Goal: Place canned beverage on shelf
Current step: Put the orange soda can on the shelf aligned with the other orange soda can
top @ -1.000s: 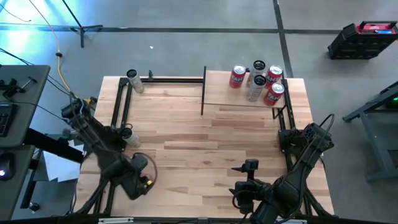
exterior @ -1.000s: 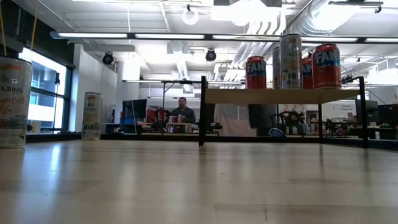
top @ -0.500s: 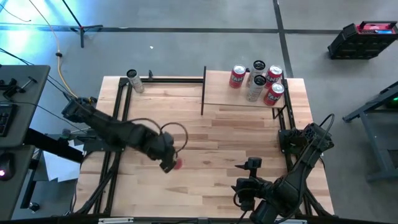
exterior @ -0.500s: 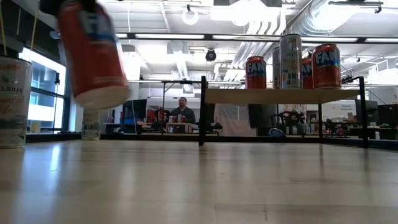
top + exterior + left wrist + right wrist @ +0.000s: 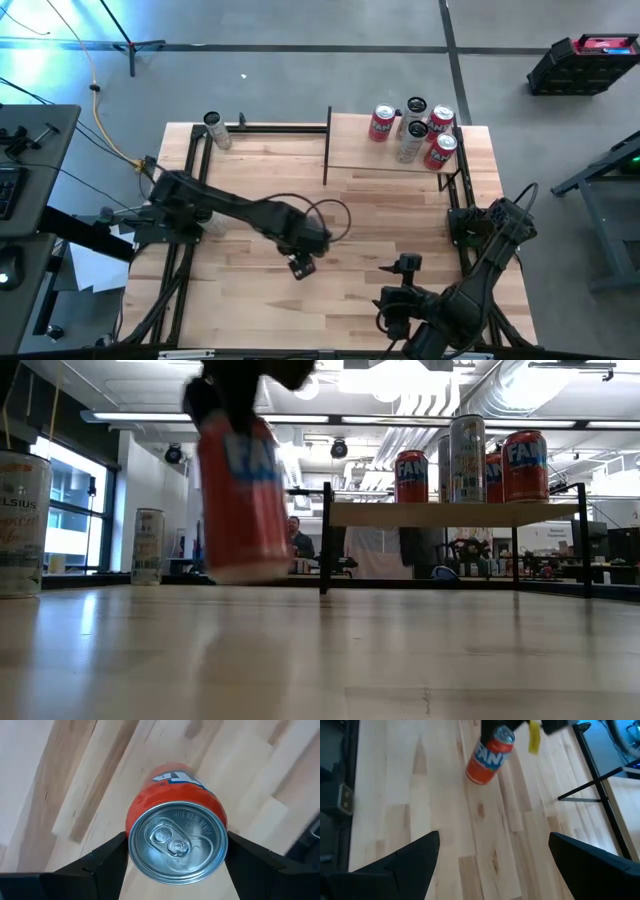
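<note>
Slippage is the risk: the orange can (image 5: 176, 842) is gripped at its top by the left gripper (image 5: 175, 857), hanging below it over the tabletop (image 5: 400, 215), the shelf (image 5: 355, 145) far ahead; the right gripper (image 5: 490, 865) waits open, empty.

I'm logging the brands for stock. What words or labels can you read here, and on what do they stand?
"FAN", cut off: on the orange can held by the left gripper.
"FAN", cut off: on the red cans on the shelf.
"LSIUS", partly cut off: on the pale can at the table's left edge.
The silver can on the shelf: too small to read.
</note>
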### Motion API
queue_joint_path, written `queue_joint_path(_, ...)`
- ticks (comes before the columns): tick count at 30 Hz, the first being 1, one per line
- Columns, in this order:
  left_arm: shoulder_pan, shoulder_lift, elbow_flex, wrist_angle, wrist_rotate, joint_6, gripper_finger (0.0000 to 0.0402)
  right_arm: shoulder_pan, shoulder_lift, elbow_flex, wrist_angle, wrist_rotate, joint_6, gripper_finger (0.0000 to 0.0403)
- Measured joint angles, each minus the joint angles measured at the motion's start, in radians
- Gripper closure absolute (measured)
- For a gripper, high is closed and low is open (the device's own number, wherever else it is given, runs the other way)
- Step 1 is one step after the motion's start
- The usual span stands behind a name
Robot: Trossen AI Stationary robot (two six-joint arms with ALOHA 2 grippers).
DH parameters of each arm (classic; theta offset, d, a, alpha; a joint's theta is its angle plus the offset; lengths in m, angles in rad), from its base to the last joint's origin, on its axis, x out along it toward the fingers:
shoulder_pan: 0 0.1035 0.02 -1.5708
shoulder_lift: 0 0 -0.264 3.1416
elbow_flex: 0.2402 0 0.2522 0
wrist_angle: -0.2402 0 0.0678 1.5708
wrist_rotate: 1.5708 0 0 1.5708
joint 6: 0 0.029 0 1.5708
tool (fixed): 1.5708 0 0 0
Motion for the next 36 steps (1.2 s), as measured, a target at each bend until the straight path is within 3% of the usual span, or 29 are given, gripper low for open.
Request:
queue_joint_path(13, -0.012, 0.041, 0.015, 0.041, -0.061, 0.140, 0.0126, 0.045, 0.000, 0.000, 0.000, 0.017, 0.041, 0.0041)
queue_joint_path(25, -0.057, 0.087, 0.016, 0.061, -0.045, 0.237, 0.0124, 0.044, 0.000, 0.000, 0.000, 0.020, 0.037, 0.0041)
queue_joint_path(36, -0.053, 0.090, 0.016, 0.063, 0.013, 0.258, 0.0072, 0.044, 0.000, 0.000, 0.003, 0.021, 0.031, 0.0041)
